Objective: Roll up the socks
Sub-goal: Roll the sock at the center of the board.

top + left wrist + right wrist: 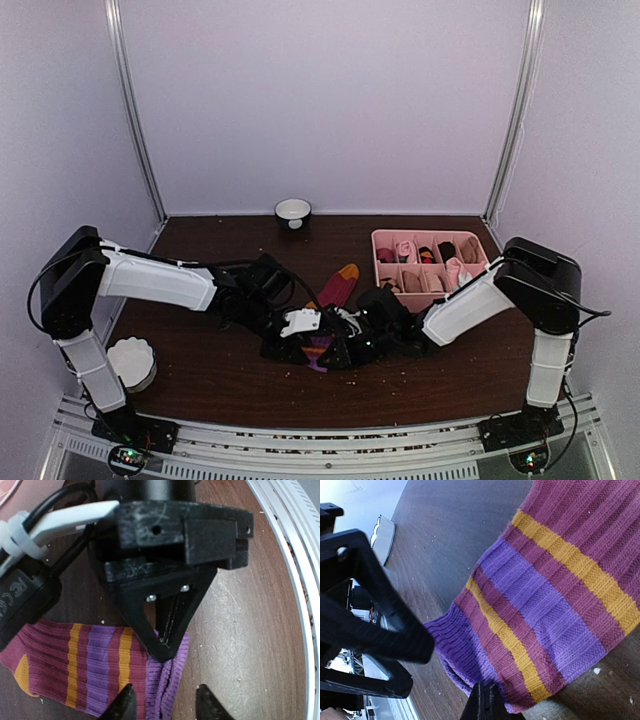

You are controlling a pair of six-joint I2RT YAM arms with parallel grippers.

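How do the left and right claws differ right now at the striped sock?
The right claw is shut, while the left claw has its fingers apart. The right claw pinches the purple cuff edge of the striped sock; the left claw seems to clamp nothing, with one fingertip over the cuff and the other over bare table. Both sit low at the same cuff end of the sock.
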